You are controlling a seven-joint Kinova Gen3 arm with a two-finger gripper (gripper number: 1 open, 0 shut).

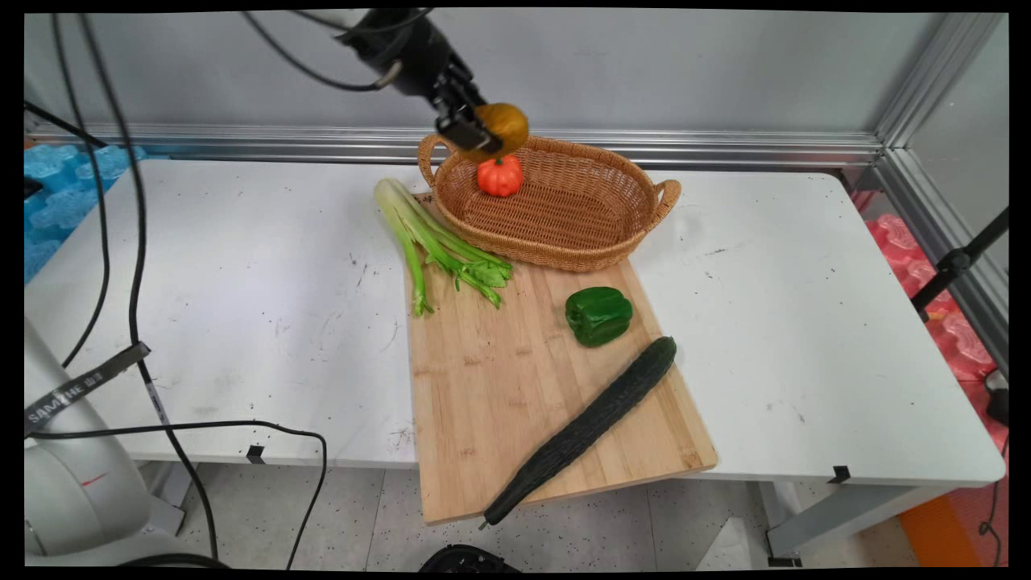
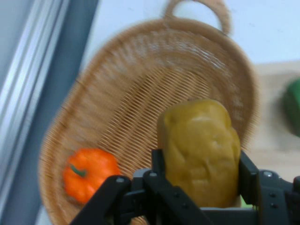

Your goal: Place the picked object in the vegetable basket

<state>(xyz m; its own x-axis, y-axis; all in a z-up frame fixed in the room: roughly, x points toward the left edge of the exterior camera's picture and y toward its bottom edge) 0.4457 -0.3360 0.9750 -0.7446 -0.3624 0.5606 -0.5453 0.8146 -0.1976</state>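
Note:
My gripper (image 1: 483, 137) hangs above the left end of a wicker basket (image 1: 580, 234), shut on a yellow-brown potato (image 1: 506, 125). In the hand view the potato (image 2: 200, 150) sits clamped between the two black fingers (image 2: 247, 172), over the basket's woven floor (image 2: 154, 93). A small orange pumpkin (image 1: 499, 176) lies inside the basket just below the gripper; the hand view has this pumpkin (image 2: 89, 173) at lower left.
A wooden cutting board (image 1: 515, 387) lies in front of the basket, overhanging the table's near edge. On it are celery stalks (image 1: 435, 242), a green bell pepper (image 1: 598, 316) and a long dark cucumber (image 1: 584, 427). Black cables (image 1: 133, 266) hang at the left.

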